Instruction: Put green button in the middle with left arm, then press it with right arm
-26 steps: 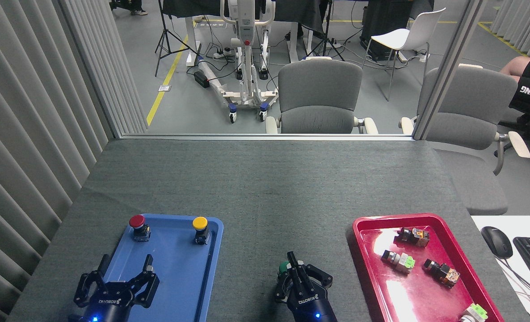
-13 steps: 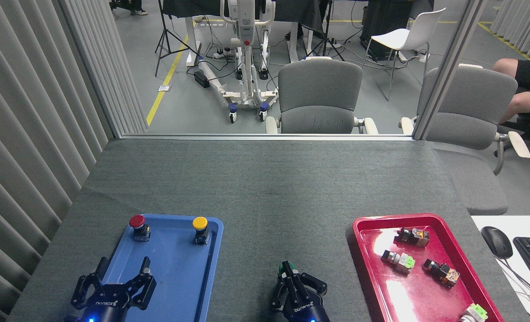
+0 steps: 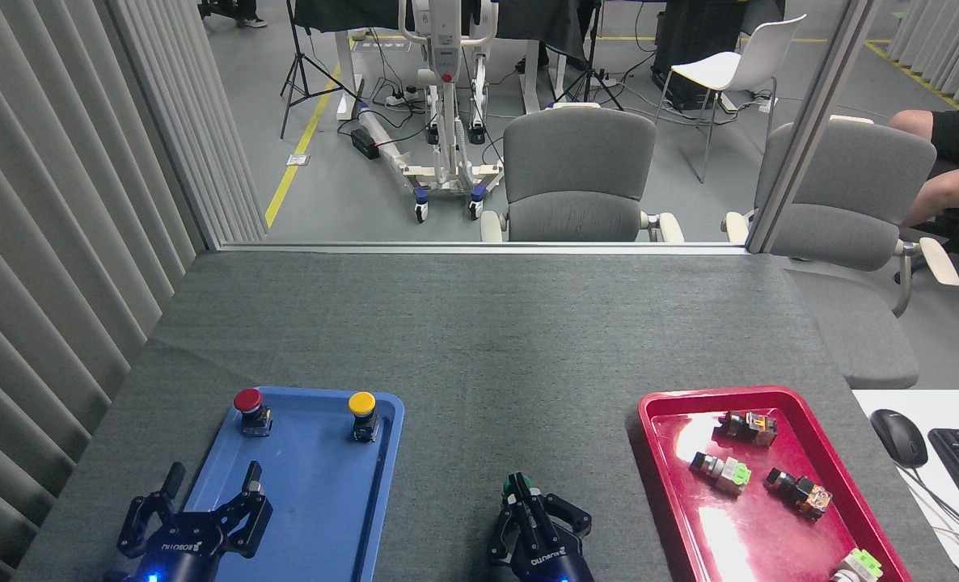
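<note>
On grey felt tabletop (image 3: 479, 323): blue tray (image 3: 318, 517) left | red tray (image 3: 665, 485) right | chairs (image 3: 578, 174) beyond

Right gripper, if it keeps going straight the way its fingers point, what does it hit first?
Most likely the green button. The right gripper has its fingers closed together, their tips right at the cap, on the tabletop. Contact can't be judged from here.

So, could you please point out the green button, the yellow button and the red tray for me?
green button (image 3: 514, 484), head view, on its green cap.
yellow button (image 3: 361, 402), head view, on its yellow cap.
red tray (image 3: 714, 397), head view, on its far rim.
</note>
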`<state>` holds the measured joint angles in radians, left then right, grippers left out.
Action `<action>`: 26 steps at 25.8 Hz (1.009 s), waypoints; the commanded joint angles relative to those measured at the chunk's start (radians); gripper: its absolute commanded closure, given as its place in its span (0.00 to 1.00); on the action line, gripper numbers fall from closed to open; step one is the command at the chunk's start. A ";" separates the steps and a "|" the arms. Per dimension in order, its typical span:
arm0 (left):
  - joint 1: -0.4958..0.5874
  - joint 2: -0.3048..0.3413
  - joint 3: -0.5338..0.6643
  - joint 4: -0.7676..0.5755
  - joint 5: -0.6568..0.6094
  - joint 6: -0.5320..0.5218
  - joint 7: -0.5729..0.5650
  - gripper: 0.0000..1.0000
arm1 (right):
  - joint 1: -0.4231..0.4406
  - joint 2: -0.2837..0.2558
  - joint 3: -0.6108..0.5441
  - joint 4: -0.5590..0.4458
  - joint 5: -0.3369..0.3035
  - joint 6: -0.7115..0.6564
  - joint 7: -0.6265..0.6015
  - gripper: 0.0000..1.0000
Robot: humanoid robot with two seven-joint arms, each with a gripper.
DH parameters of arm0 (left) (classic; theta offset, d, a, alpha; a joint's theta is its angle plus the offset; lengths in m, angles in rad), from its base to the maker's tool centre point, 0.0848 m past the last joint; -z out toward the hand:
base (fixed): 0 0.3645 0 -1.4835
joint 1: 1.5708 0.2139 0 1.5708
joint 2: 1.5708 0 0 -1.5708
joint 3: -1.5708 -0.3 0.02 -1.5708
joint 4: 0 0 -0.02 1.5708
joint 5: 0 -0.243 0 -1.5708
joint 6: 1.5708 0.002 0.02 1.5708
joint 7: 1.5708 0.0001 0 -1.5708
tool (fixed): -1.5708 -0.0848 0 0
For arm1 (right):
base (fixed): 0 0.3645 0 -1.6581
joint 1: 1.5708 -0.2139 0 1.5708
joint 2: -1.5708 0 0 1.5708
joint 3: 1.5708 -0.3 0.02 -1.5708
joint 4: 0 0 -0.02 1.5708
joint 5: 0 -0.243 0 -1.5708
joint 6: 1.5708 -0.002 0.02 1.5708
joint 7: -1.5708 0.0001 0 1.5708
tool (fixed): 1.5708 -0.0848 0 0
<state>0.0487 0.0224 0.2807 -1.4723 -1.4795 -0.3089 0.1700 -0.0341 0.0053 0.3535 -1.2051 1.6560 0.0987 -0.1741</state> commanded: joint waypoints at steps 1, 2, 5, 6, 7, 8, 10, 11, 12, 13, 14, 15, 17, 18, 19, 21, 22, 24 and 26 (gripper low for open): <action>-0.004 -0.002 -0.002 -0.006 0.001 -0.004 0.000 0.00 | -0.001 0.016 -0.001 -0.025 -0.021 0.049 -0.068 0.01; -0.006 -0.002 -0.005 -0.006 0.001 -0.009 0.000 0.00 | -0.003 0.019 -0.001 -0.030 -0.025 0.059 -0.091 0.00; -0.009 -0.001 -0.009 -0.005 0.001 -0.015 0.000 0.00 | -0.003 0.018 -0.001 -0.045 -0.027 0.064 -0.107 0.00; -0.009 0.001 -0.009 0.000 0.001 -0.015 0.000 0.00 | -0.003 0.018 -0.001 -0.051 -0.027 0.065 -0.107 0.00; -0.009 0.002 -0.009 0.003 0.001 -0.015 0.000 0.00 | -0.003 0.016 -0.002 -0.057 -0.028 0.065 -0.107 0.00; -0.010 0.004 -0.009 0.003 0.001 -0.015 0.000 0.00 | -0.001 0.015 -0.002 -0.067 -0.030 0.067 -0.107 0.00; -0.010 0.005 -0.009 0.004 0.001 -0.015 0.000 0.00 | 0.003 0.012 -0.005 -0.086 -0.030 0.067 -0.107 0.00; -0.010 0.004 -0.009 0.004 0.001 -0.015 0.000 0.00 | 0.010 0.010 -0.011 -0.099 -0.030 0.067 -0.107 0.00; -0.010 0.004 -0.009 0.004 0.001 -0.015 0.000 0.00 | 0.016 0.008 -0.016 -0.111 -0.030 0.067 -0.107 0.00; -0.010 0.005 -0.009 0.006 0.002 -0.015 0.000 0.00 | 0.026 0.008 -0.018 -0.120 -0.030 0.067 -0.107 0.00; -0.010 0.005 -0.012 0.007 0.001 -0.015 0.000 0.00 | 0.037 0.007 -0.022 -0.128 -0.030 0.067 -0.107 0.00; -0.010 0.005 -0.012 0.010 0.002 -0.016 0.000 0.00 | 0.045 0.004 -0.030 -0.134 -0.030 0.067 -0.107 0.00; -0.010 0.002 -0.012 0.027 0.002 -0.016 0.003 0.00 | 0.069 -0.007 -0.048 -0.148 -0.032 0.065 -0.107 0.00; -0.010 0.004 -0.012 0.033 0.001 -0.016 0.005 0.00 | 0.079 -0.018 -0.054 -0.157 -0.032 0.065 -0.107 0.00; -0.010 0.004 -0.012 0.035 0.002 -0.016 0.005 0.00 | 0.088 -0.024 -0.060 -0.166 -0.035 0.065 -0.108 0.00; -0.010 0.004 -0.014 0.035 0.001 -0.018 0.005 0.00 | 0.114 -0.028 -0.085 -0.195 -0.038 0.068 -0.108 0.00; -0.010 0.004 -0.014 0.035 0.001 -0.019 0.005 0.00 | 0.128 -0.028 -0.105 -0.212 -0.044 0.068 -0.108 0.00; -0.010 0.004 -0.014 0.036 0.002 -0.024 0.005 0.00 | 0.151 -0.030 -0.136 -0.238 -0.064 0.068 -0.108 0.00; -0.012 0.004 -0.014 0.038 0.002 -0.024 0.005 0.00 | 0.171 -0.031 -0.156 -0.261 -0.068 0.068 -0.108 0.00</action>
<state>0.0383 0.0264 0.2671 -1.4368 -1.4779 -0.3306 0.1750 0.1048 -0.0223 0.2328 -1.4314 1.6001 0.1661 -0.2818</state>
